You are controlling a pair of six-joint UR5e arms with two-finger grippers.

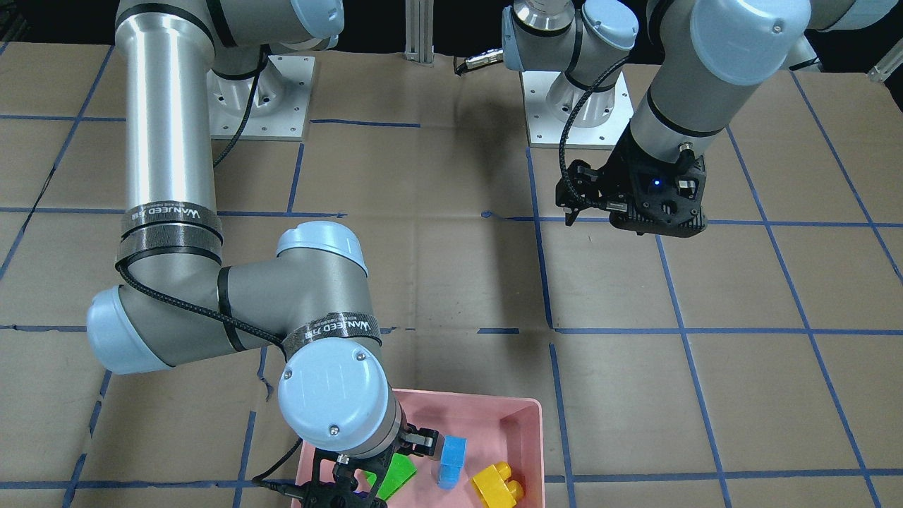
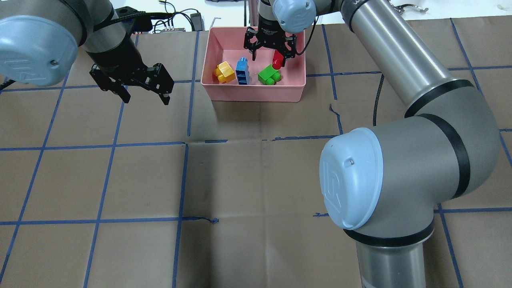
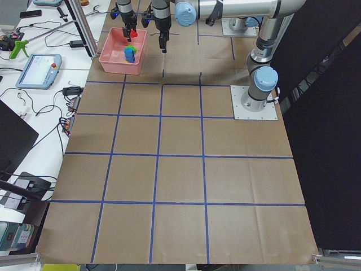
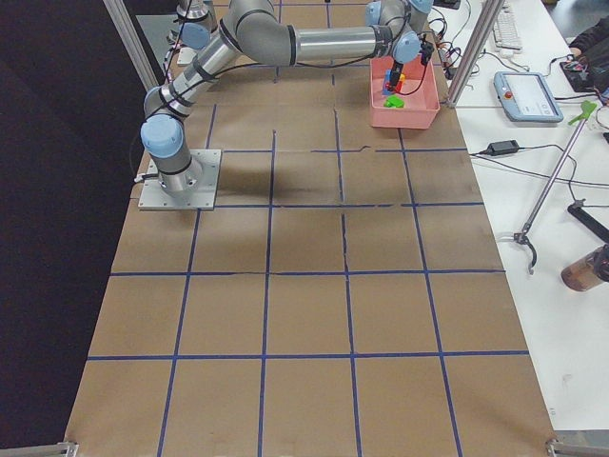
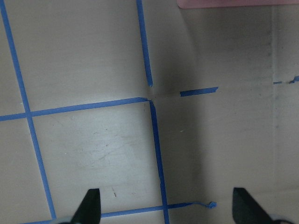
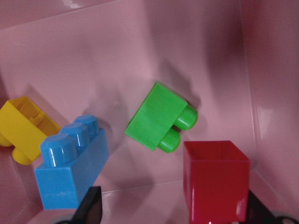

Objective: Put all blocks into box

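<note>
the pink box sits on the desk, toward the edge far from the robot. three bricks lie on its floor in a loose row: the yellow brick, the blue brick just beside it, and the green brick a little apart, tipped over so its studs point sideways. the right fingers hang over the box, spread wide apart and clamped on nothing. the red brick is inside the line of the box walls, just beside one of those fingers and near the studded end of the green brick. i cannot tell whether it touches that finger or rests on the box floor. the left fingers hover over the desk, well to one side of the box, also spread apart and holding nothing.
</note>
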